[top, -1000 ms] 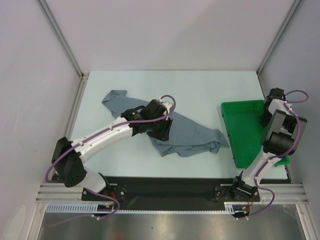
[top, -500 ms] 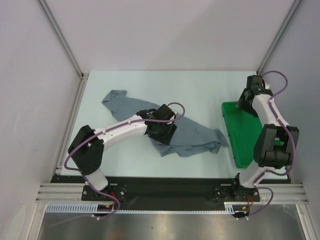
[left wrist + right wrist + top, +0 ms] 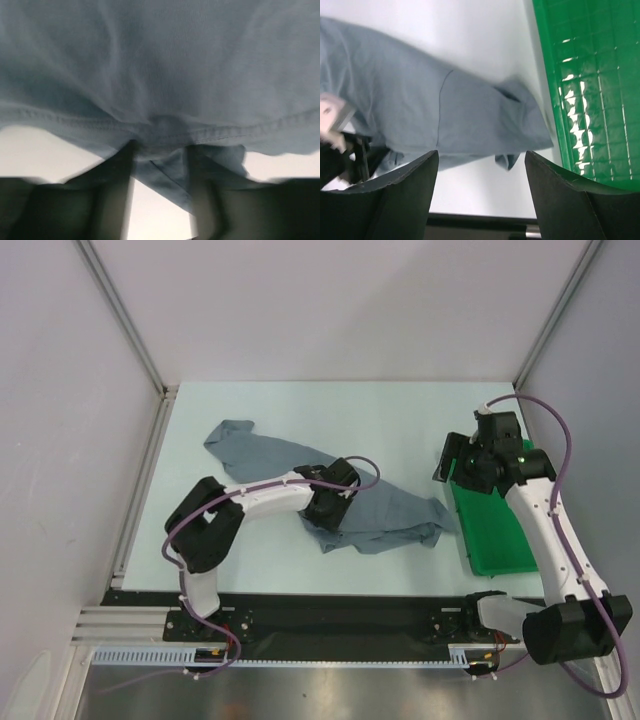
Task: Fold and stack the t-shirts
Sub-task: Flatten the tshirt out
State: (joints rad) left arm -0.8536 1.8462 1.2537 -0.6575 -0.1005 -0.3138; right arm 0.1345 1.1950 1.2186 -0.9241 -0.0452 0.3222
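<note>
Swinging in from the right side, the right arm [image 3: 545,520] is now reaching over the far left corner of the tray, while the left arm [image 3: 250,495] is tucking its elbow to the right and slightly away from the near edge and shifting its claw slightly right and nearer on the cloth.

On the table [image 3: 400,410], the t-shirt [image 3: 390,510] is lying crumpled in a long diagonal from far left to near right, its right end stopping just short of the green tray [image 3: 500,530]. It is not yet flat, so the step in hand looks like spreading it. Doing that well probably means taking two well-separated points on the hem and pulling them apart evenly, catching only one layer, and keeping the cloth off the tray's rim.

The left claw [image 3: 161,147] is pressing down into the shirt's middle, its fingers standing apart around a bunched fold of hem, touching it rather than pinching it tight. The right claw [image 3: 481,152] is hanging wide open above the shirt's right end, holding and touching nothing.
</note>
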